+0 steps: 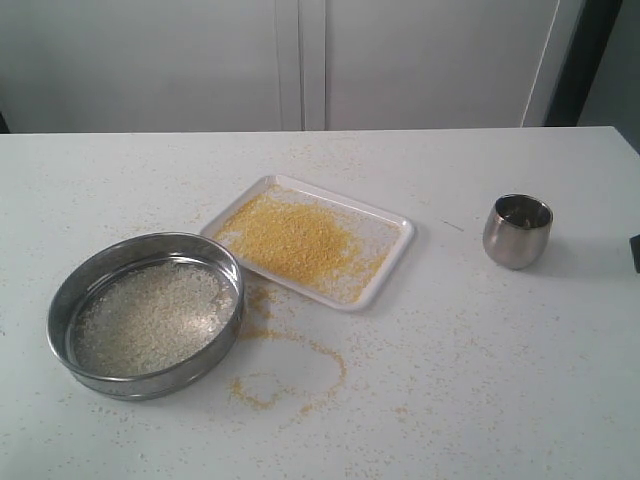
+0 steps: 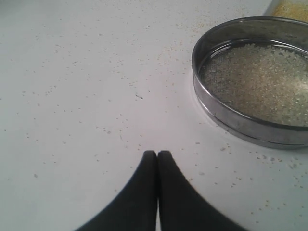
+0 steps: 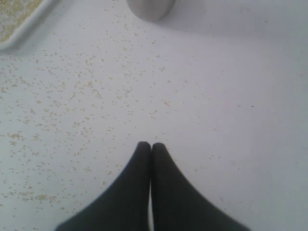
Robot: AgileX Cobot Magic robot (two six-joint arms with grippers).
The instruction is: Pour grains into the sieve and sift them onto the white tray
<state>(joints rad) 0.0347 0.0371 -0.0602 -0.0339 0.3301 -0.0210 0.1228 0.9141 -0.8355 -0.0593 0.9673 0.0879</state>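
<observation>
The sieve rests on the table at front left, with pale whitish grains lying on its mesh. The white tray lies behind and to its right, covered with golden-yellow grains. Neither arm shows in the exterior view. My left gripper is shut and empty above bare table, with the sieve off to one side. My right gripper is shut and empty too, apart from the tray's corner.
A small steel cup stands upright at the right, its base also in the right wrist view. Yellow grains lie spilled in a ring in front of the tray, and loose granules dot the table.
</observation>
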